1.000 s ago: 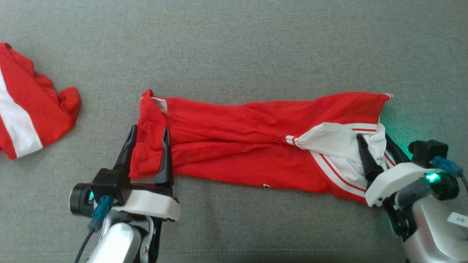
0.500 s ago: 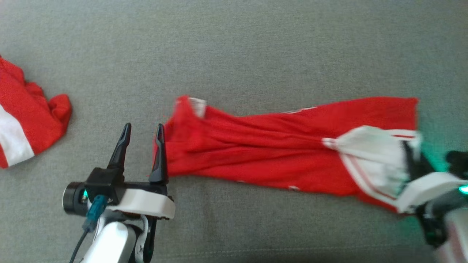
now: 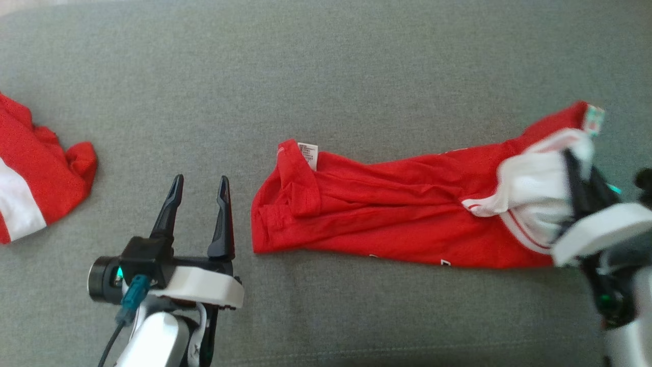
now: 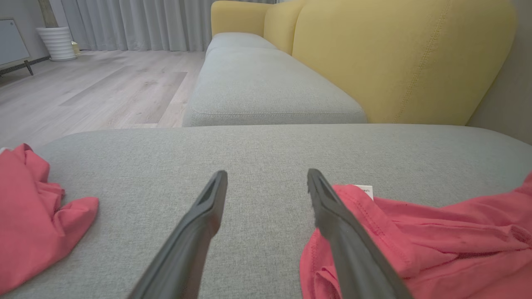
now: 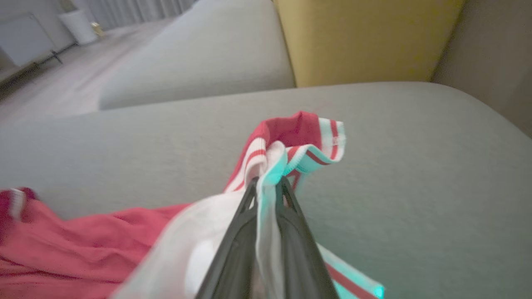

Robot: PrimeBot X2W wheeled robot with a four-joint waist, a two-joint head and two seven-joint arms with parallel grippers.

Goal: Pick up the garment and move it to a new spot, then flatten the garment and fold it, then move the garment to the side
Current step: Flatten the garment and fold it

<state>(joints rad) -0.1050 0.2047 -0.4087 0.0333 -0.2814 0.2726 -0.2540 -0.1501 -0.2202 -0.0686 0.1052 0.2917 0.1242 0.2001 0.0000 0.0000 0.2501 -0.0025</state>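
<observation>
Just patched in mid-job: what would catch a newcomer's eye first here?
The long red garment stretched across the grey cushion, its white striped end pinched in the shut right gripper at the right. The left gripper sits open just left of the garment's other end, apart from it. A second red piece lies crumpled at the far left.

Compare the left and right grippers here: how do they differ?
The left gripper is open and empty; the right gripper is shut on the garment, pinching its white striped end. The left gripper stands beside the garment's red end, apart from it; the right gripper holds its end lifted off the cushion. Both have long dark fingers.
</observation>
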